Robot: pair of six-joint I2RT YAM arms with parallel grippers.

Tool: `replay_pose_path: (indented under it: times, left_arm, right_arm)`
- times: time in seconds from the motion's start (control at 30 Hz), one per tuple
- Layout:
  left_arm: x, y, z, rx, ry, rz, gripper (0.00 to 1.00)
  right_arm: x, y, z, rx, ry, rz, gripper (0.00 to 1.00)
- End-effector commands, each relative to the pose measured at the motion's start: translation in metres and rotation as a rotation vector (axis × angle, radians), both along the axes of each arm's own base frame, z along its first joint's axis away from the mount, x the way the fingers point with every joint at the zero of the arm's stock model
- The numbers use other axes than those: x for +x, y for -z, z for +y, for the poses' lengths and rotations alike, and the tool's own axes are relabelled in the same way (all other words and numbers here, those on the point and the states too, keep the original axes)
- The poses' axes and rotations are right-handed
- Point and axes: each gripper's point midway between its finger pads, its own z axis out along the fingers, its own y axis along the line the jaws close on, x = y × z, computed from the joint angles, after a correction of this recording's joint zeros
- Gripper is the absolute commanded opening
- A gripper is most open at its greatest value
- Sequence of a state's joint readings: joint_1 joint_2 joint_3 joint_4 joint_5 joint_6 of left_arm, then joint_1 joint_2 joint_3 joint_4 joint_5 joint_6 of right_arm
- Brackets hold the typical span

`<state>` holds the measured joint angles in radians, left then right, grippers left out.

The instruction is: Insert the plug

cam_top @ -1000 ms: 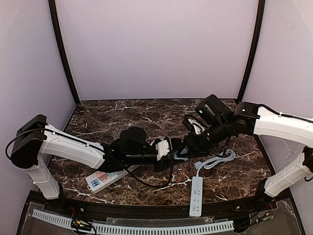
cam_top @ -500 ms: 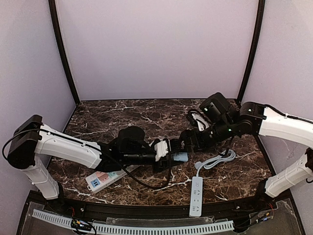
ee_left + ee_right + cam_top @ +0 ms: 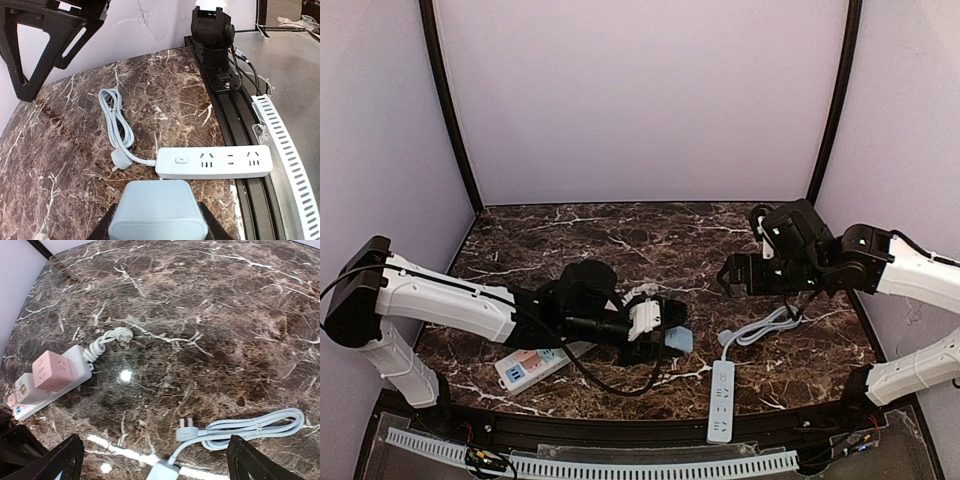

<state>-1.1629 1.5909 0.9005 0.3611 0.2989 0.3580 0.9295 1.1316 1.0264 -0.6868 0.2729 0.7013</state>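
Note:
The plug [image 3: 156, 202] is a pale blue block, and my left gripper [image 3: 664, 340] is shut on it, holding it over the table's middle [image 3: 680, 340]. Ahead of it and lower lies a white power strip [image 3: 215, 162] with its sockets facing up, its cord [image 3: 116, 120] coiled beside it. That strip [image 3: 722, 398] lies at the near edge in the top view. My right gripper [image 3: 727, 275] hangs open and empty at the right, apart from the plug. Between its black fingers [image 3: 57, 460] only marble and the strip's own wall plug [image 3: 192, 430], cord and one end show.
A second strip, white with pink socket cubes [image 3: 530, 365], lies at the near left under my left arm; it shows too in the right wrist view [image 3: 47, 372]. A black cable [image 3: 610, 375] loops from the left arm. A cable rail [image 3: 620, 465] runs along the front.
My right gripper has opened, let go of the plug and drawn back to the right. The left gripper keeps the plug and has shifted slightly nearer.

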Motion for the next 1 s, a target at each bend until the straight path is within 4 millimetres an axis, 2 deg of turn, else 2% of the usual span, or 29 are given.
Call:
replay_pose_path:
  times: [0.0,0.23,0.53,0.8,0.97]
  left_arm:
    - [-0.019,0.001,0.003,0.049,0.05,0.047,0.02]
    - [-0.034,0.018,-0.009,0.151,0.066,0.067,0.01]
    - [-0.049,0.04,-0.03,0.297,0.08,0.076,0.01]
    - [-0.054,0.054,-0.05,0.362,0.081,0.104,0.01]
    - [-0.052,0.064,-0.059,0.422,0.077,0.119,0.01]
  right_arm:
    - [0.023,-0.005,-0.028,-0.037,0.141,-0.143,0.99]
    - [0.041,-0.003,-0.042,-0.039,0.206,-0.245,0.99]
    - [0.063,-0.031,-0.06,-0.004,0.341,-0.376,0.99]
    - [0.056,-0.055,-0.065,0.083,0.34,-0.44,0.99]
    - [0.046,-0.051,-0.066,0.139,0.304,-0.439,0.99]
